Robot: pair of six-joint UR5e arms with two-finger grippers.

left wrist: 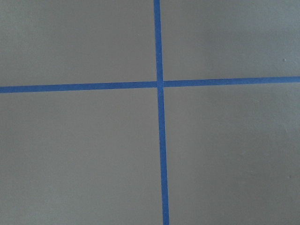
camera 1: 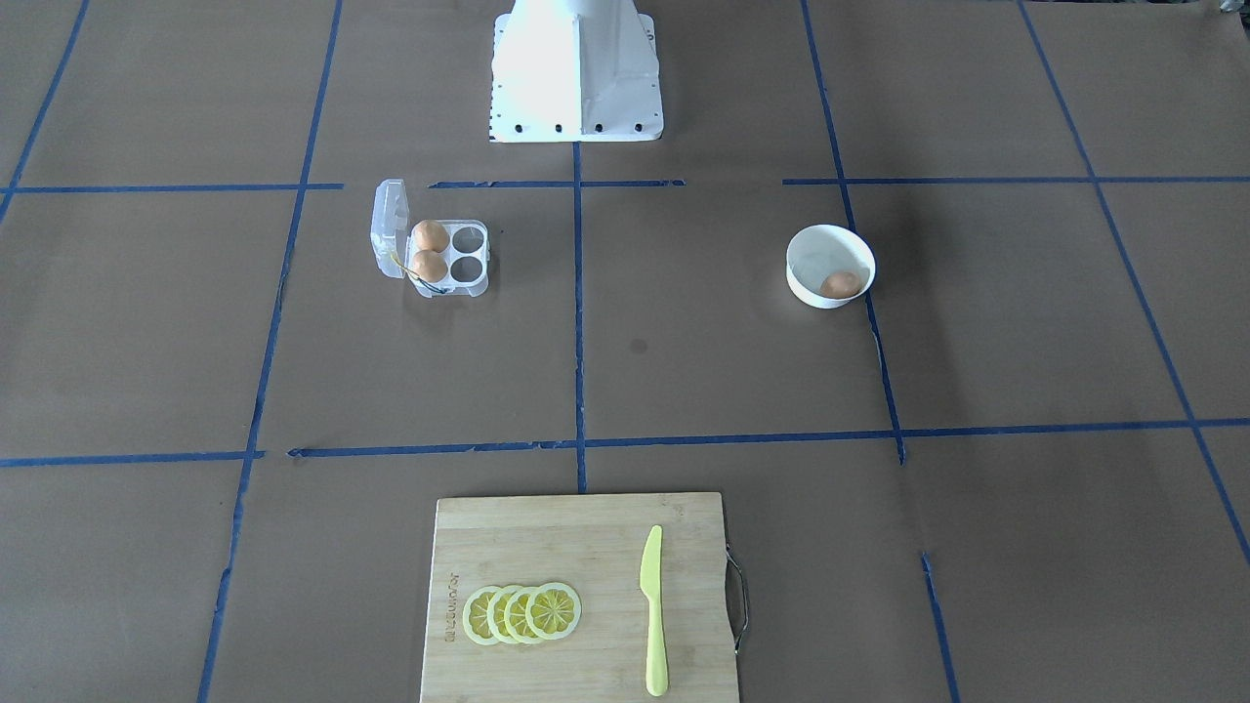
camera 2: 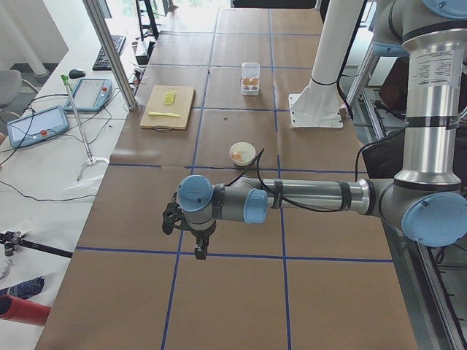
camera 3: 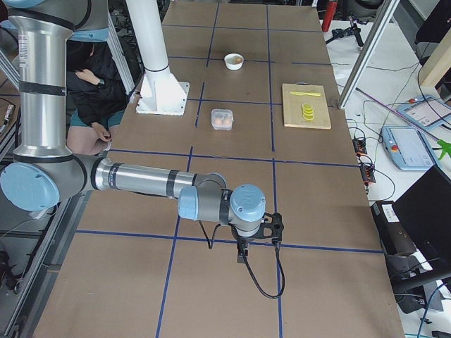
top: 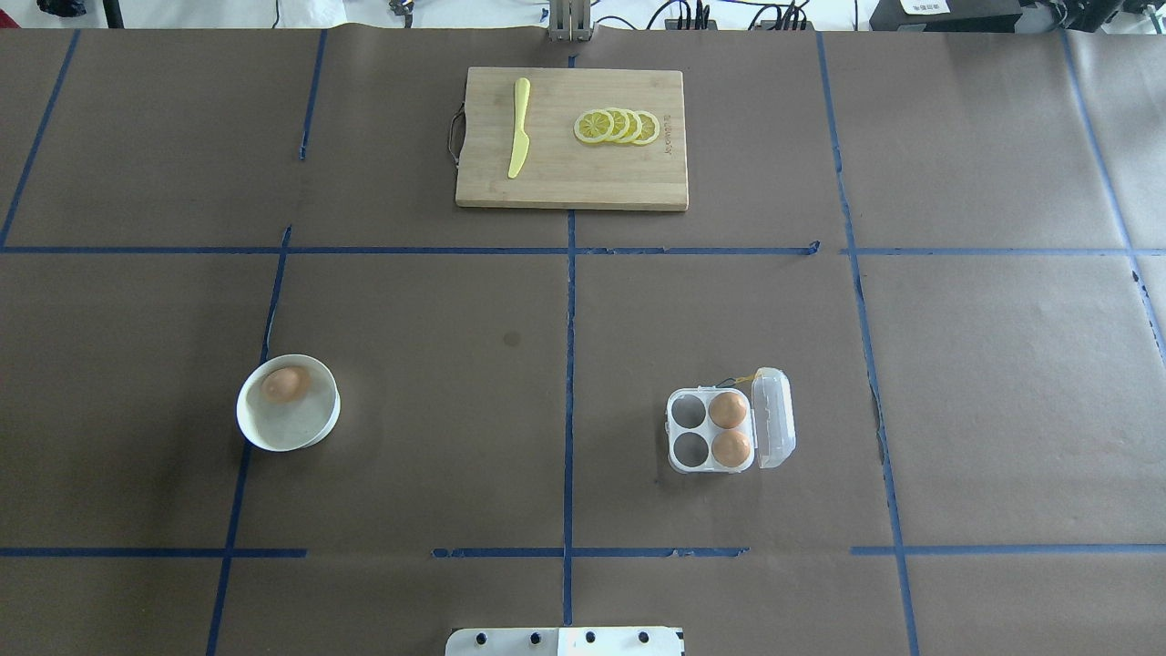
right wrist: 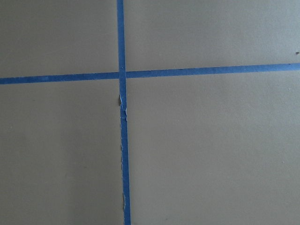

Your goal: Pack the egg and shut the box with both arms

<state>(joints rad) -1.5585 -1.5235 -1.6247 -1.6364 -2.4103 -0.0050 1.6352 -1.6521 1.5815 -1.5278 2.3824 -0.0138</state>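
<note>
Pick-up not begun. My left gripper (camera 2: 200,251) and right gripper (camera 3: 242,255) hang well away; both are spread. The egg (top: 283,384) sits in the bowl (top: 314,435), left; the box (top: 710,430) lies open, right. Next: reach the egg.

Bright, even daylight; the white pedestal (camera 1: 576,73) glares overexposed, the bowl (top: 293,426) throws a soft shadow, and both wrist views look flat and slightly soft.
</note>
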